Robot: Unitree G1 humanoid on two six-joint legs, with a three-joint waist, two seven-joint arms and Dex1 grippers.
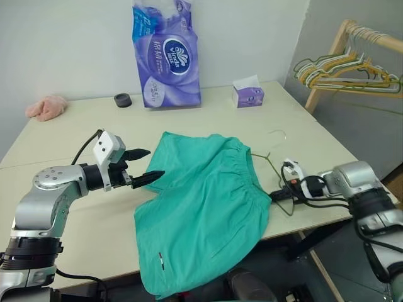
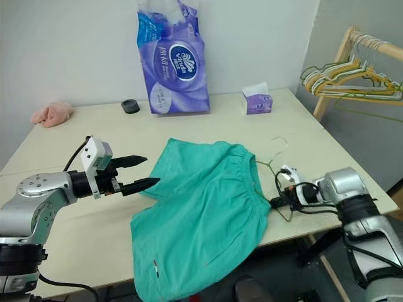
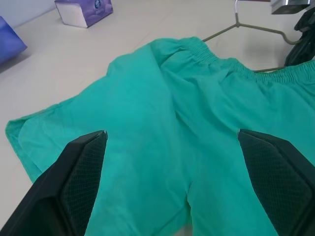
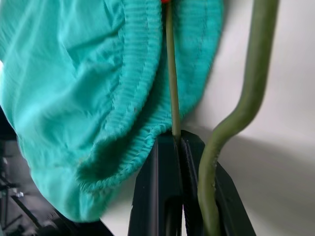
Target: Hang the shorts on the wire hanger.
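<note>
The teal-green shorts [image 1: 204, 201] lie spread on the table [image 1: 75, 145], their lower part hanging over the front edge. The thin olive wire hanger [image 1: 267, 165] sticks out from under the elastic waistband, its hook [image 1: 279, 134] resting on the table to the right. My right gripper [image 1: 277, 194] is at the waistband's right edge, shut on the hanger's wire [image 4: 170, 73] right beside the gathered fabric [image 4: 98, 98]. My left gripper [image 1: 143, 165] hovers open just left of the shorts' leg; in the left wrist view its fingers [image 3: 78, 172] frame the fabric [image 3: 167, 98] without touching it.
A tall purple tissue pack [image 1: 167, 53], a small tissue box [image 1: 247, 92] and a black round object [image 1: 123, 100] stand at the back of the table. A pink cloth [image 1: 46, 107] lies far left. A wooden rack [image 1: 343, 44] holds a bunch of hangers [image 1: 352, 75] at right.
</note>
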